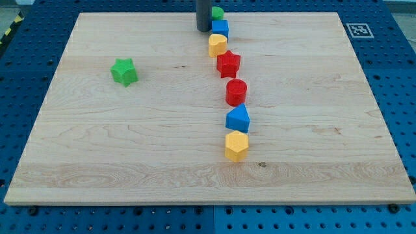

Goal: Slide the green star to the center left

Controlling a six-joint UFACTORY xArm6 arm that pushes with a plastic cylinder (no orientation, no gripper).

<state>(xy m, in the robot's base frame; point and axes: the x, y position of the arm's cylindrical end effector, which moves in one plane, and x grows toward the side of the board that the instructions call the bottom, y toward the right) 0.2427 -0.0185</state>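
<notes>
Camera view, from above the board's near edge: my tip [203,30], the lower end of a straight dark rod with no jaws to open or close, rests on the pale wooden board [130,156] at the view's top centre. It stands just left of a small green block [217,12], whose shape cannot be made out, and a blue cube [220,28].

From that pair a loose column of blocks runs toward the view's bottom: a yellow heart-shaped block [217,45] touching the blue cube, a red star [229,64] just below it, a red cylinder [236,92] standing upright, then a blue wedge-like block [238,119] touching a yellow hexagonal block [236,145] at the column's foot.

Well apart from my tip and from the column, the green star [124,71] lies alone in the board's upper left part, flat on the wood. Its points spread evenly, so no long axis or heading can be told.

Beyond the board's top right corner sits a square black-and-white marker [359,30]; blue perforated table [400,78] surrounds the board.
</notes>
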